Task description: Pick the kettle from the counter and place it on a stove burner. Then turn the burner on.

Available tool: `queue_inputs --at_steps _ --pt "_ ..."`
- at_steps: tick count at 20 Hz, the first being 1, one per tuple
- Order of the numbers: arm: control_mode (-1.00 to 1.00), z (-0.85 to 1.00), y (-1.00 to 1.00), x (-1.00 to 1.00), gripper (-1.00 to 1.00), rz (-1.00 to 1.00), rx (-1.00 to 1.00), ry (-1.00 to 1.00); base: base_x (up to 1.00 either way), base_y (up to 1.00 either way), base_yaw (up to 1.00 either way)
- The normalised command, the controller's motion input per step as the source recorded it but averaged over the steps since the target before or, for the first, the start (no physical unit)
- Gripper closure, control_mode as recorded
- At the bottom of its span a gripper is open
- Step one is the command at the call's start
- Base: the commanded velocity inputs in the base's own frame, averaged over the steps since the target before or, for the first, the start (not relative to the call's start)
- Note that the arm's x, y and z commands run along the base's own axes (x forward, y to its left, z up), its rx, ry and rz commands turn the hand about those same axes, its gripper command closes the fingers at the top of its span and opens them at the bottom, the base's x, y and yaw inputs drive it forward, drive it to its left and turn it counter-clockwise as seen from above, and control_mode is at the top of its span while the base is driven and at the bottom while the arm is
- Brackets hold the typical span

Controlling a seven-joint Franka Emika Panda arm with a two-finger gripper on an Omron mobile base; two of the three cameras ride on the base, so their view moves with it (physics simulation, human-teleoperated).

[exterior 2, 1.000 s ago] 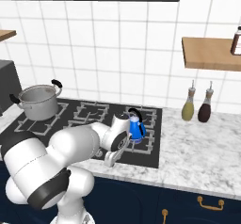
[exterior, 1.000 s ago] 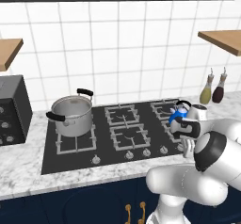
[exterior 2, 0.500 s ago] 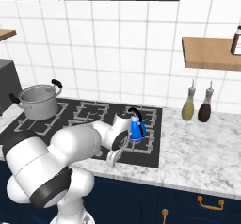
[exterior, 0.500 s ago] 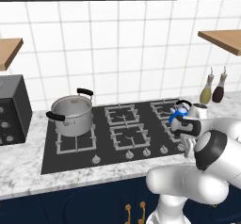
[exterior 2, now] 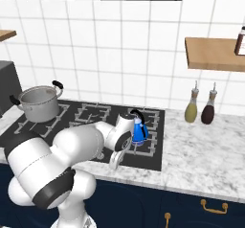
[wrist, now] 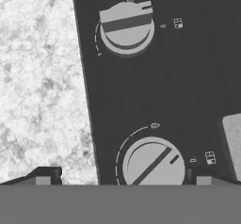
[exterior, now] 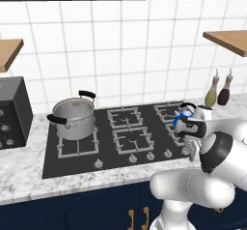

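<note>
The kettle is seen resting on a stove burner at the cooktop's right end, at about 3 o'clock from the steel pot. The gripper is spread wide with nothing held, straddling 1 knob near the marble worktop; another knob lies at 12 o'clock.
</note>
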Motion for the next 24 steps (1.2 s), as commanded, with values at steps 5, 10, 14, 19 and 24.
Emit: queue_inputs --at_steps 5,10,14,19,24 --pt "-1.0 0.67 0.11 -0.15 -1.0 0.1 0.0 -0.06 0.0 0.0 0.0" --pt "-1.0 0.84 0.12 -0.25 -1.0 0.11 0.0 -0.09 0.0 0.0 0.0" --pt "-1.0 0.95 0.08 -0.1 -1.0 0.13 0.0 -0.11 0.0 0.0 0.0" --pt "-1.0 1.0 0.0 -0.03 -1.0 0.13 0.0 -0.1 0.0 0.0 0.0" --pt "-1.0 1.0 0.0 -0.09 -1.0 0.13 0.0 -0.11 0.0 0.0 0.0"
